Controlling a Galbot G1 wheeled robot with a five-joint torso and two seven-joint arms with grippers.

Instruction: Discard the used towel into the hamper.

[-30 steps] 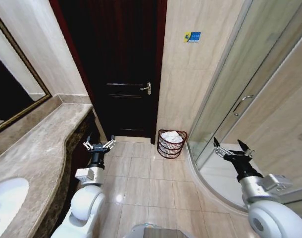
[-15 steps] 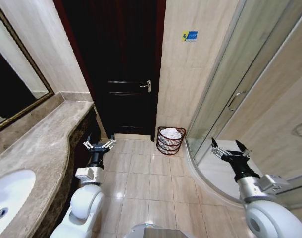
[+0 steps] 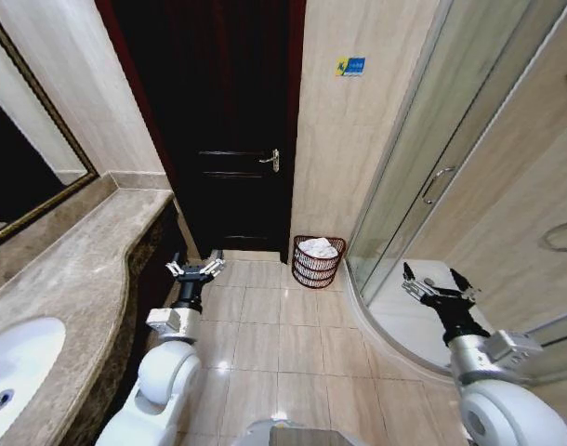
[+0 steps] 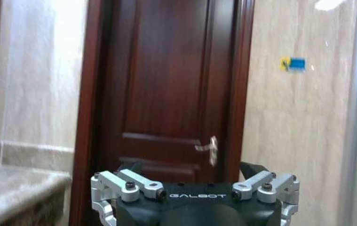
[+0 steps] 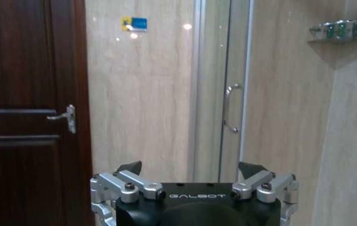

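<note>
The hamper [image 3: 318,264], a small round reddish-brown wire basket, stands on the floor tiles against the wall between the door and the shower. A white towel [image 3: 317,247] lies bunched inside it. My left gripper [image 3: 195,268] hangs beside the counter's edge, well short of the hamper, open and empty. In the left wrist view this gripper [image 4: 191,167] faces the door. My right gripper [image 3: 440,282] is over the shower tray's rim, right of the hamper, also open with nothing held. The right wrist view shows that gripper [image 5: 191,165] pointing at the wall beside the shower door.
A dark wooden door [image 3: 230,139] is shut straight ahead. On the left runs a marble counter [image 3: 70,288] with a white sink [image 3: 14,367] and a mirror above. A glass shower enclosure [image 3: 432,186] with a curved raised tray [image 3: 395,325] takes the right. Open floor tiles [image 3: 274,334] lie between.
The whole picture has shifted, so the camera has moved: the hamper now looks a little smaller and higher up. Both grippers stay open and empty, but the left one has shifted a little right and turned slightly.
</note>
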